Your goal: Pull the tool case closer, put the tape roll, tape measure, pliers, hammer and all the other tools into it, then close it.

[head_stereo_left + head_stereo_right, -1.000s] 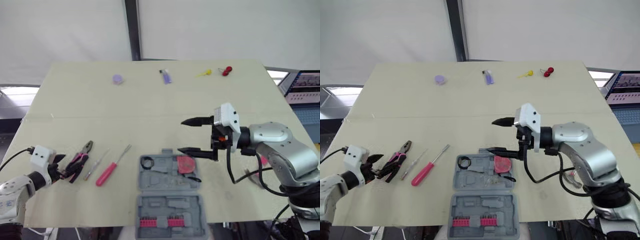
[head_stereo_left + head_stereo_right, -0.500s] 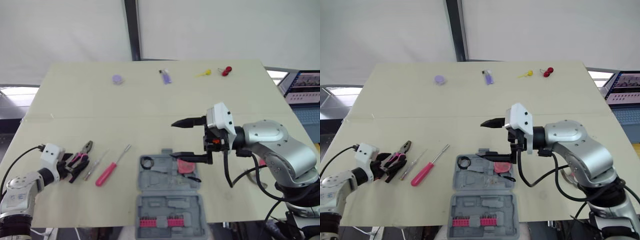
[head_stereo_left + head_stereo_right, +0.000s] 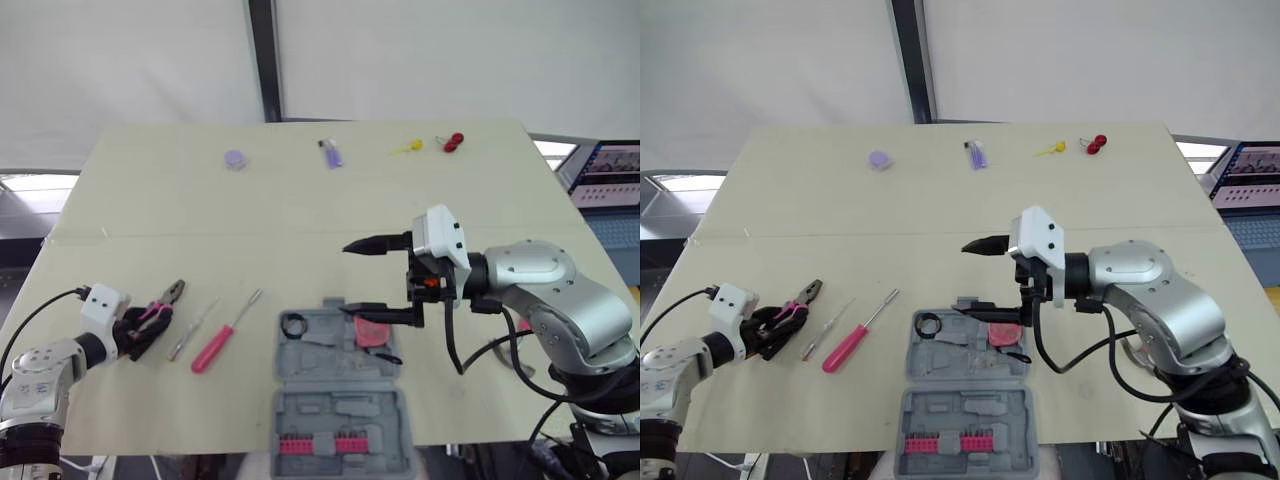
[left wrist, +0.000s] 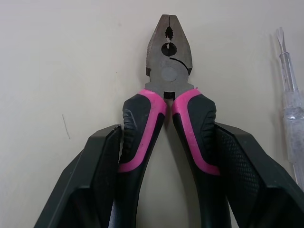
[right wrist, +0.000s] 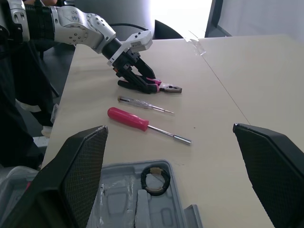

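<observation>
Pale beige table (image 3: pixel 300 200), wide and mostly bare. At its near edge lies the open grey plastic tool case (image 3: pixel 330 375), with a black tape roll (image 3: pixel 294 324) and a red tape measure (image 3: pixel 374 330) in the upper half and a strip of red bits (image 3: pixel 320 444) in the lower half.

We see the right gripper (image 3: pixel 347 279) above the case's far edge, fingers spread wide, holding nothing.

The left gripper (image 3: pixel 770 326) sits low at the table's near-left corner, well apart from the case. Its two fingers clasp the outer sides of the handles of the pink-and-black-handled steel pliers (image 4: pixel 167 71), which lie flat, jaws closed and pointing away from the wrist.

Between pliers and case lie a red-handled screwdriver (image 3: pixel 212 350) and, just beside the pliers, a thin clear-handled tester screwdriver (image 3: pixel 190 331); neither touches the pliers.

Along the far edge: a lilac disc (image 3: pixel 234 158), a small purple object (image 3: pixel 332 153) (possibly a lighter; too small to tell), a yellow pin (image 3: pixel 406 148), and a red piece (image 3: pixel 453 141).
</observation>
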Controlling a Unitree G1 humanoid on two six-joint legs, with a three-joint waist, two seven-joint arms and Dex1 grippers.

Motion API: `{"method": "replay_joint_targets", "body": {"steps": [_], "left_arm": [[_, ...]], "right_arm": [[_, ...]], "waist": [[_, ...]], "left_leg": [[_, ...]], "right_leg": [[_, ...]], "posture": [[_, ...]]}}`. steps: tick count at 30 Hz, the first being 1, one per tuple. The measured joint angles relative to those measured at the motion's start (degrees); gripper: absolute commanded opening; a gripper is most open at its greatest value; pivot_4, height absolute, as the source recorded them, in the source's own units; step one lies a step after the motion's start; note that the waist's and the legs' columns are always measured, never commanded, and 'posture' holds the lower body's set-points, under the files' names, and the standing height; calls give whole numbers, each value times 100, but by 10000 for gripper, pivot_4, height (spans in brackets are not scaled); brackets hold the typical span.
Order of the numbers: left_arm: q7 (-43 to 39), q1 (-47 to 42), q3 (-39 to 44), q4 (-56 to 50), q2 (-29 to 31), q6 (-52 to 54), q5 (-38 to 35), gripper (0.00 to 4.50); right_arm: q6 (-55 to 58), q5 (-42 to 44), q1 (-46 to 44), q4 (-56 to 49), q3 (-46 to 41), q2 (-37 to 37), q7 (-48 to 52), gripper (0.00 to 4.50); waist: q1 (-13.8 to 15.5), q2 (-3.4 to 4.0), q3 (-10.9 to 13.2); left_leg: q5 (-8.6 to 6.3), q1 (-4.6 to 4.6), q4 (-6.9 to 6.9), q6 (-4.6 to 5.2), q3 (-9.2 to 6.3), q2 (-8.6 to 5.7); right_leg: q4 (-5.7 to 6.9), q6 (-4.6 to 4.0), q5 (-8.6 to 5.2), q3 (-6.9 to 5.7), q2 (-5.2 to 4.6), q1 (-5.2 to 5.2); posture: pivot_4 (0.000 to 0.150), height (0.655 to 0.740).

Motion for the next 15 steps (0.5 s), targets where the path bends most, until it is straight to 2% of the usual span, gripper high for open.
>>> {"method": "replay_joint_targets", "body": {"steps": [10,15], "left_arm": [[-124,-117,-64,171,51,-220,22,25044],[-555,-709,-139,138,317,-153,-98,25044]], "right_arm": [[0,5,-1,73,-15,96,-5,45000],[-2,-20,-179,536,-40,270,-62,45000]], "waist": [[13,0,0],[8,-41,24]], "left_leg": [[0,-2,1,0,0,0],[1,-12,6,-2,-3,2]], "right_leg": [[0,0,0,0,0,-1],[6,0,0,-2,1,-12]], "posture": [[1500,7400],[1500,7400]]}}
